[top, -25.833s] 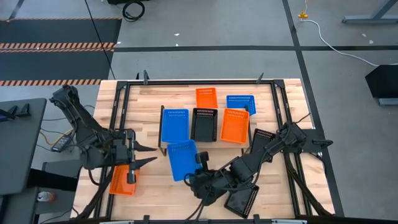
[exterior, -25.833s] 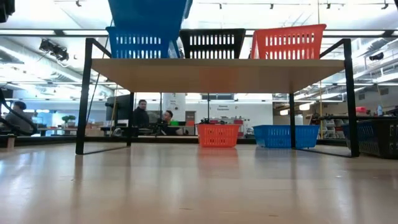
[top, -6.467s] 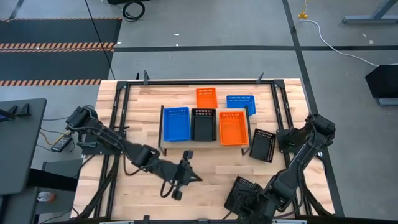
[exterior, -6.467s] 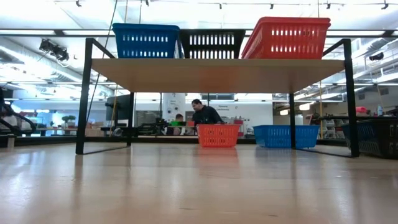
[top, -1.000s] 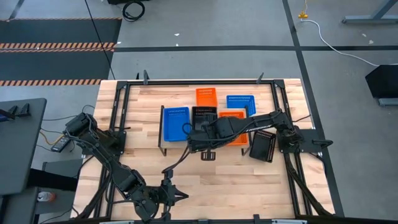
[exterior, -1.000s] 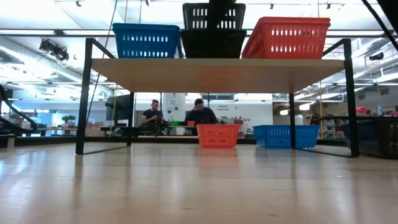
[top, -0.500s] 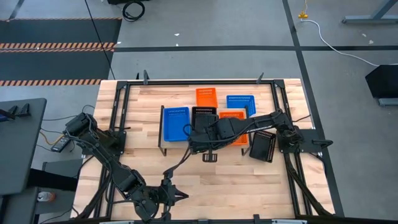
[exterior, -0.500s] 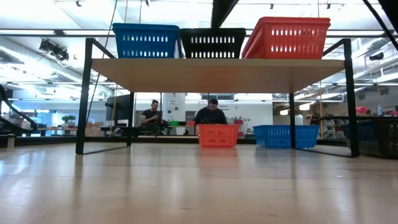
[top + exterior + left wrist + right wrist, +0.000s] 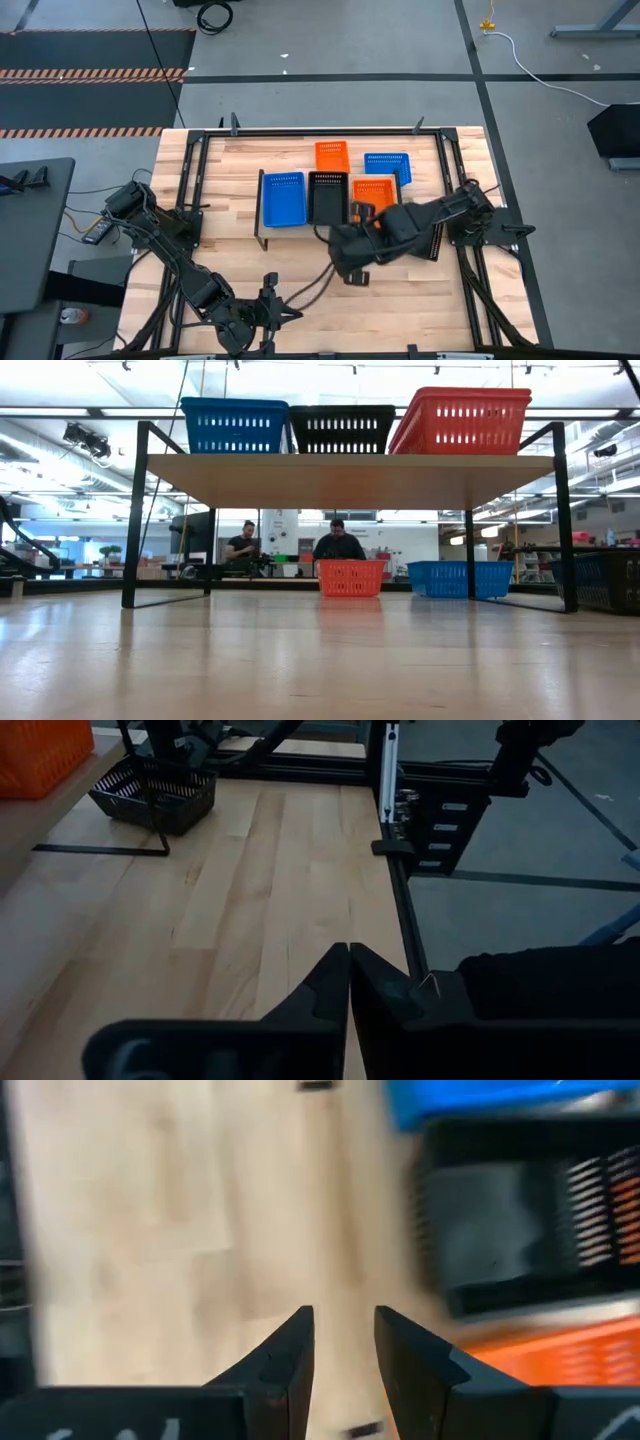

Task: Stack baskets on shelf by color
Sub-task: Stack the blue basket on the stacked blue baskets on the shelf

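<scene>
1. The black basket (image 9: 327, 198) now sits nested on the shelf (image 9: 262, 232) in the middle stack, between the blue basket (image 9: 282, 198) and the orange stack (image 9: 374, 192); a second ago it hung above.
2. The right hand (image 9: 356, 272) has let go and pulled back over the table (image 9: 440, 310), fingers narrowly apart, empty.
3. Loose baskets remain: orange (image 9: 332, 156), blue (image 9: 387, 166), black (image 9: 436, 243).
4. The left hand (image 9: 282, 314) waits at the near edge, pinched closed.
</scene>
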Robot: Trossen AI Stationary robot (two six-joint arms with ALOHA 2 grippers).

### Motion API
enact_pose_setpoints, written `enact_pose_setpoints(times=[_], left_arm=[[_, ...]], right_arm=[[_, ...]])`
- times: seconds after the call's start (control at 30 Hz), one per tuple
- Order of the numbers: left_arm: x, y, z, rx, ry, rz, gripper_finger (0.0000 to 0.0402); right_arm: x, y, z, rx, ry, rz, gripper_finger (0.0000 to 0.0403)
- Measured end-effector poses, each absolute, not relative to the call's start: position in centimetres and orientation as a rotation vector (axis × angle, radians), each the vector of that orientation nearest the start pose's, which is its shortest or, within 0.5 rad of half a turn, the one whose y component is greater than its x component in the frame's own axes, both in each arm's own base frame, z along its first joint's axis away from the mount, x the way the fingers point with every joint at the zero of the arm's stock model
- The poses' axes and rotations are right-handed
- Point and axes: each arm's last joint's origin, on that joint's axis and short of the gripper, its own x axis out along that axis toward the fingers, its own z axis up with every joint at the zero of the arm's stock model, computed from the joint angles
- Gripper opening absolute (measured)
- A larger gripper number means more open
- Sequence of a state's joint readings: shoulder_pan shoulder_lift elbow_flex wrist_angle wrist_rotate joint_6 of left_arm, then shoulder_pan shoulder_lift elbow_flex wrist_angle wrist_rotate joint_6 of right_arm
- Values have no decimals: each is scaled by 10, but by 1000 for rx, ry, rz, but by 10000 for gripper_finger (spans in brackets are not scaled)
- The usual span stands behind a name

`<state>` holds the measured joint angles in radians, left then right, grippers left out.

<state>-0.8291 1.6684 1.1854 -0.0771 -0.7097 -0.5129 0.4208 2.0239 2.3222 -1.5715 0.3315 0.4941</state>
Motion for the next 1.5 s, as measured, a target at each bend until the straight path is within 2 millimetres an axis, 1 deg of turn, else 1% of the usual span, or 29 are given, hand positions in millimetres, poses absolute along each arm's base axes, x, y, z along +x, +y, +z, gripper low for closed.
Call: enact_pose_setpoints(times=[0.1,0.17,0.23,0.33,0.43,0.63,0.87,1.0,1.1,1.33,1.4,1.5], left_arm=[[262,-258,258,-120,413,-11,17],[262,-258,258,-126,413,-10,14],[261,-259,258,-141,414,-10,12],[260,-260,258,-144,414,-13,14],[257,-262,258,-144,414,-22,19],[252,-267,258,-171,416,-34,15],[252,-268,259,-226,409,-32,16],[252,-268,260,-227,408,-32,20],[252,-268,260,-231,407,-31,17],[252,-268,260,-233,407,-31,13],[252,-268,260,-234,408,-30,15],[252,-268,260,-234,408,-30,19]], right_arm=[[343,165,378,77,1179,-187,114],[338,176,374,156,1204,-201,114],[334,187,366,204,1241,-214,114],[325,205,351,222,1307,-224,114],[313,223,334,198,1384,-217,114],[282,255,297,82,1485,-250,114],[242,279,257,-23,1562,-349,114],[222,283,244,-48,1567,-413,114],[203,279,244,-14,1527,-491,114],[150,260,249,79,1384,-642,114],[138,254,247,80,1338,-673,114],[124,244,240,84,1259,-725,114]])
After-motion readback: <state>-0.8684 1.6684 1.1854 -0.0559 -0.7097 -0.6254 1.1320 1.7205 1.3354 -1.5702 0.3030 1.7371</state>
